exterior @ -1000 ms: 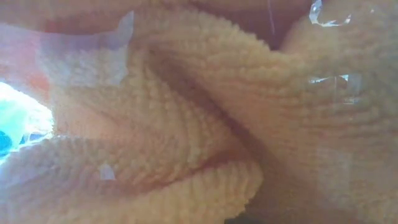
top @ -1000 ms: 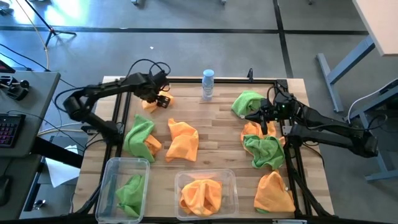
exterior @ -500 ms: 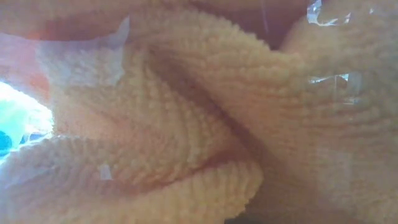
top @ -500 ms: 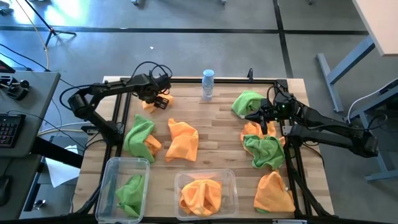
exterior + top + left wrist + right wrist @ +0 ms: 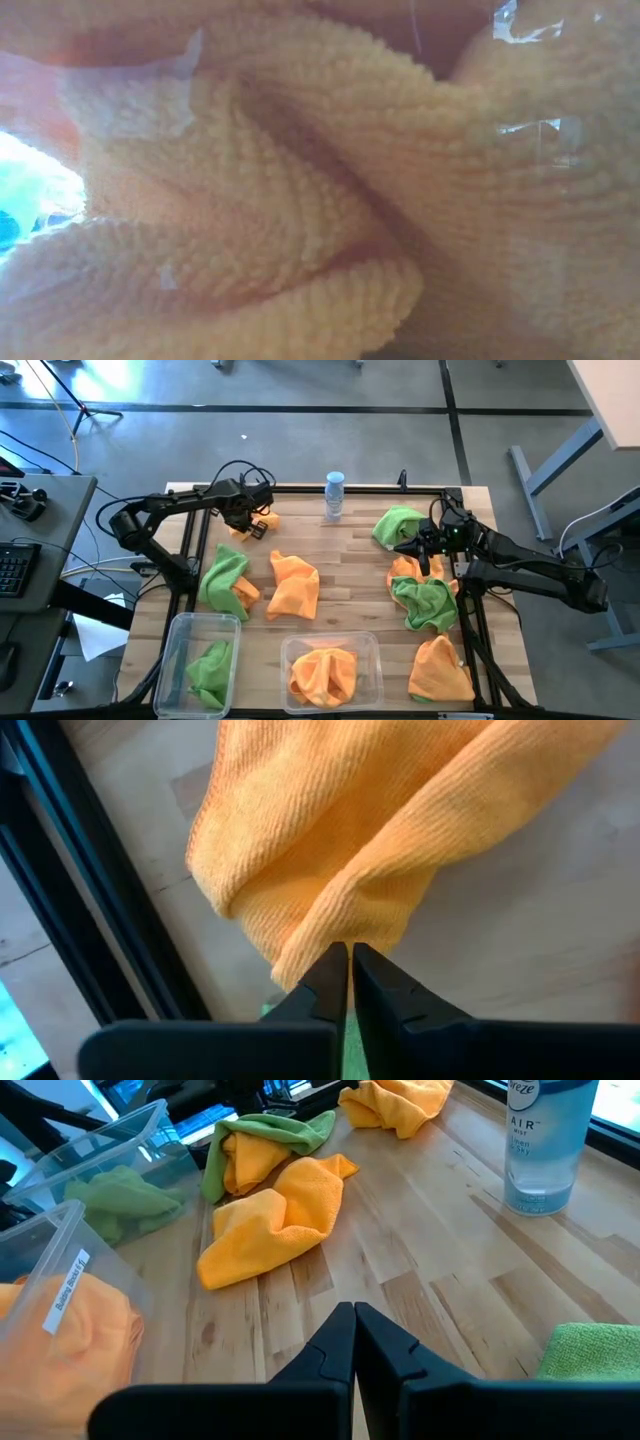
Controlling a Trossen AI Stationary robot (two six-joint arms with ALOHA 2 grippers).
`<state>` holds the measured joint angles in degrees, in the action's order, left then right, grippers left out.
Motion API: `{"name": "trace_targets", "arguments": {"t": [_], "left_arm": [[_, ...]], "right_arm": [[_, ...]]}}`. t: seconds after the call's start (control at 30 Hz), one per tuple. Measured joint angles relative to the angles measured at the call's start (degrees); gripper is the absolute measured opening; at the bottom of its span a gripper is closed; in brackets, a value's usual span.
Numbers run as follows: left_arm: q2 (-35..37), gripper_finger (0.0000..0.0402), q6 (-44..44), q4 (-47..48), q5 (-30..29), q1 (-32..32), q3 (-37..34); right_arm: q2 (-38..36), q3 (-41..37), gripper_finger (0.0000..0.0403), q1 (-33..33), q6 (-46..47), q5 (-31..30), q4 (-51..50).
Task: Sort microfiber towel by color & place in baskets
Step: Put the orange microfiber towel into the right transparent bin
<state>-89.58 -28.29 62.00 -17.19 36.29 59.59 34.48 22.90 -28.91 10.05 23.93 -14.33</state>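
Observation:
An orange microfiber towel (image 5: 240, 526) lies bunched at the table's far left, and my left gripper (image 5: 257, 521) is shut on it from above. The same orange towel (image 5: 350, 820) fills the left wrist view. My right gripper (image 5: 410, 548) hovers shut and empty at the far right, between a green towel (image 5: 398, 525) and an orange towel (image 5: 404, 568). The narrower basket (image 5: 178, 628) at the near left holds a green towel (image 5: 210, 668). The wider basket (image 5: 372, 645) beside it holds orange towels (image 5: 325, 672). The low view shows only orange towel (image 5: 300, 200), close up. My left gripper pinches a folded edge of the orange towel (image 5: 335, 925) between the tips of its two fingers (image 5: 325, 982). The fingers come steeply from above, pointing down. The towel lies bunched on the table, slack.
Loose towels lie on the wood: a green one over an orange one (image 5: 225, 580), an orange one (image 5: 295, 586) in the middle, two green ones (image 5: 425, 603) and two orange ones (image 5: 440, 670) on the right. A clear bottle (image 5: 334, 495) stands at the far edge. A black frame (image 5: 190, 550) rims the table.
My left gripper has shut on the orange towel at the far left and has tipped more steeply downward, staying in place. The towel still lies on the table.

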Motion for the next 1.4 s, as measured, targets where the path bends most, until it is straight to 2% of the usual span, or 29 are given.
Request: {"name": "trace_targets", "arguments": {"t": [0.27,0.47,0.7,0.87,1.0,1.1,1.4], "left_arm": [[2.03,0.0001,-0.13,2.78,-0.08,-0.32,0.57],[6.50,0.0001,3.02,1.59,-3.11,-1.27,4.18],[7.40,0.0004,12.14,-9.99,6.91,-1.29,4.79],[2.67,0.0020,11.87,-4.80,7.67,-1.77,8.67],[-1.47,0.0031,5.33,1.41,7.02,-3.18,11.41],[-3.51,0.0030,-5.86,3.46,1.93,-5.27,11.69],[-6.21,0.0007,-29.14,4.94,-13.58,-16.22,11.63]], "right_arm": [[0.02,0.00,0.0000,0.00,0.41,-0.38,0.02],[0.02,0.00,0.0000,0.00,0.56,-0.38,0.02],[0.02,0.00,0.0000,0.00,0.47,-0.38,0.02],[0.02,0.00,0.0000,0.00,0.32,-0.38,0.02],[0.02,0.00,0.0000,0.00,0.00,-0.40,0.02],[0.02,0.00,0.0000,0.00,0.00,-0.38,0.00],[0.02,-0.11,0.0000,0.00,-0.03,-0.38,-0.39]]}}
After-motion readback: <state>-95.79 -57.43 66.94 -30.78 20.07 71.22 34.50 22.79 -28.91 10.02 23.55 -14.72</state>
